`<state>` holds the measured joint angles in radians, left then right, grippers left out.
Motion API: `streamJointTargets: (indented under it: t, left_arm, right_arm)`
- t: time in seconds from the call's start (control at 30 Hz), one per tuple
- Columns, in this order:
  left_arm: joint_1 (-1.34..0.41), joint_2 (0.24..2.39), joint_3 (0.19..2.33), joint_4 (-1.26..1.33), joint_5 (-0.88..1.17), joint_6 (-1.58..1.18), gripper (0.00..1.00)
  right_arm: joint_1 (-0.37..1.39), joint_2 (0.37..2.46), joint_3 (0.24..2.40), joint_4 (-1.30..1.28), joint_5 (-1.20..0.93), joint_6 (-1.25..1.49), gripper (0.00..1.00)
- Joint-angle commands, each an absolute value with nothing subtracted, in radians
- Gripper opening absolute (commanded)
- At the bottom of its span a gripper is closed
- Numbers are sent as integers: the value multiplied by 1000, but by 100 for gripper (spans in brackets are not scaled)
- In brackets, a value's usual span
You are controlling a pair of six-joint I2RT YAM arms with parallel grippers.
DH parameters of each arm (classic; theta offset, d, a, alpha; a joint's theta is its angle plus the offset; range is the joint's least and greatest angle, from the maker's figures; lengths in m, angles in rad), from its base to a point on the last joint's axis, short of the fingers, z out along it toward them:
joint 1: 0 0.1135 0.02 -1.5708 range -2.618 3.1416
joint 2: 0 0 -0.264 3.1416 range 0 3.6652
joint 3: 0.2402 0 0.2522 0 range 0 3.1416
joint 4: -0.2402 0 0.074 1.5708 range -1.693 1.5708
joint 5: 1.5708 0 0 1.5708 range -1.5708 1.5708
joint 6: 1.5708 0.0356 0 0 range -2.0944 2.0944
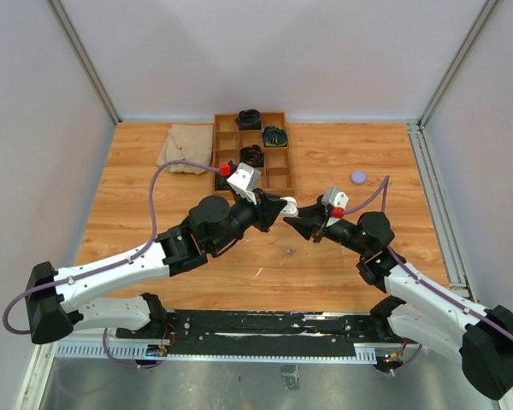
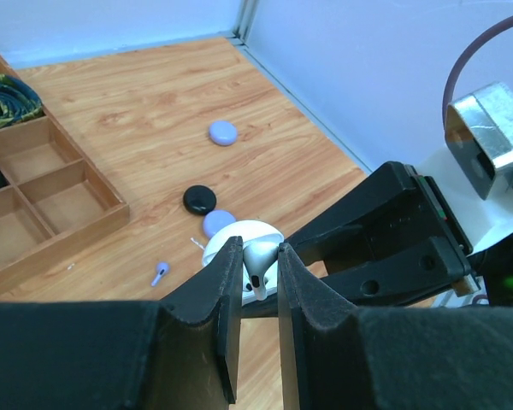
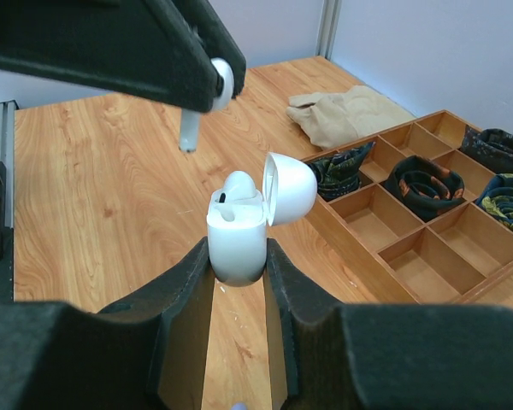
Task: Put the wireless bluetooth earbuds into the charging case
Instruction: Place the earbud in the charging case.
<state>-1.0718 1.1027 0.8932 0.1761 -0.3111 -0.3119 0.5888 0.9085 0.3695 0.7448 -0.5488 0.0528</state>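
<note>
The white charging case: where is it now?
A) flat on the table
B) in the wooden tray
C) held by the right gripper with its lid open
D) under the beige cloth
C: in the right wrist view the charging case stands upright between the fingers of the right gripper, with its lid tipped open.

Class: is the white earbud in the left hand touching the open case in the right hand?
Apart. The right wrist view shows bare table between the stem of the earbud and the case below it.
</note>
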Motion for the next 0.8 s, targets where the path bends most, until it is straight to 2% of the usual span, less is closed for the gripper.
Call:
streamJointTargets:
  t: [0.0, 0.77]
  left_arm:
    - [-1088, 1124, 878, 257, -337, -289, 15]
    - [-1098, 1193, 876, 330, -333, -271, 14]
  right_arm:
    - [575, 896, 396, 801, -543, 78, 12]
    - [575, 875, 387, 799, -545, 94, 11]
